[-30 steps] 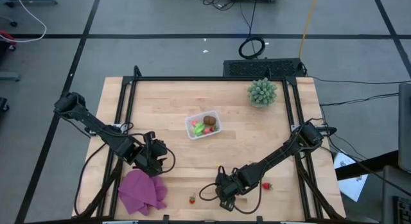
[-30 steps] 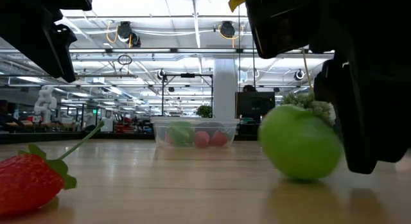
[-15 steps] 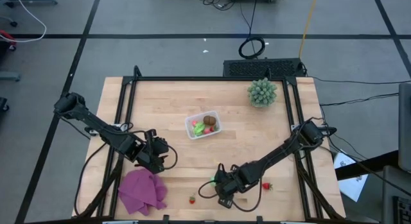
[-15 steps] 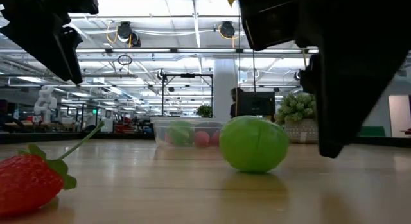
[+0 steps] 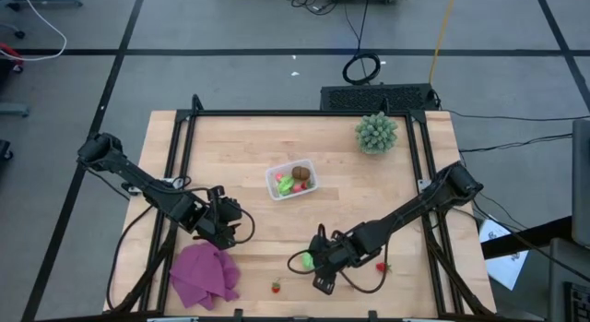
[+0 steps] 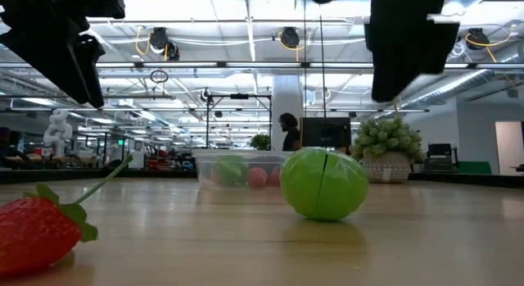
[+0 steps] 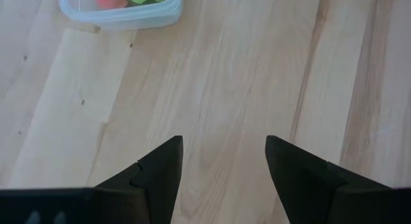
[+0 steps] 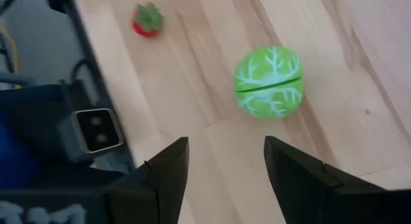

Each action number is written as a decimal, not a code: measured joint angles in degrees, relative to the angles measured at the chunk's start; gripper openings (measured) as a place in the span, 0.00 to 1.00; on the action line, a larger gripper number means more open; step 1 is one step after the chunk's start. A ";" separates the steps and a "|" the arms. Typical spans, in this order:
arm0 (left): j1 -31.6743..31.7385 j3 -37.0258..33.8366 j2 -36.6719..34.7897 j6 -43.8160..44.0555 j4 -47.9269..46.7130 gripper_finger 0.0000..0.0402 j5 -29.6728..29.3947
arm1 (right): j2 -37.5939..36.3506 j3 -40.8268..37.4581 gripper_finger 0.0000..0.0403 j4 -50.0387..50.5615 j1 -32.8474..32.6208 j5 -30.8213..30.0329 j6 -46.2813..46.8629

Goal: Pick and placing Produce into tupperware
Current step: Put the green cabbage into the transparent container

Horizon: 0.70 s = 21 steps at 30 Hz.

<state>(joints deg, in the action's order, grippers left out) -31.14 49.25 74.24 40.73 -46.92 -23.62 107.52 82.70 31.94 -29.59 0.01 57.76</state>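
Since the earlier pictures the green ball [image 5: 303, 261] has rolled out from beside the right gripper [image 5: 322, 271] and is now lying free on the worktop [image 5: 369, 188] near its front edge, with that gripper lifted off the board. The right wrist view is showing pale leaf veins and a dark seam around the ball's middle, and its own fingers standing apart with nothing between them, short of the ball; the high view is giving only a green dot. The low view is showing the seam running upright and a strawberry [image 6: 39, 228] close to the camera, with part of the arm cropped by the top edge. A second strawberry [image 5: 383, 267] is lying toward the front right corner. The tupperware [image 5: 291, 179] is sitting near the middle of the worktop, holding a brown oval, green and red pieces; through its wall these are hard to separate. The left gripper [image 5: 231, 221] is hovering toward the front left, fingers parted and empty, beside the purple cloth [image 5: 204, 274]. A spiky plant [image 5: 376, 132] is standing at the back right.
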 joint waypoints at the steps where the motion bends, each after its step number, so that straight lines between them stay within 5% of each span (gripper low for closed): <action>1: 0.00 0.00 0.00 0.00 0.00 0.57 0.00 | -0.52 0.00 0.48 -0.02 -0.01 0.01 0.00; 21: 0.00 0.00 0.00 0.00 0.00 0.57 -0.10 | -2.55 0.00 0.48 -0.45 2.34 3.06 -2.08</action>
<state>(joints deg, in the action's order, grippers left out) -31.14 49.25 74.24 40.73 -46.92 -23.72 104.97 82.70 31.49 -27.25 3.07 55.68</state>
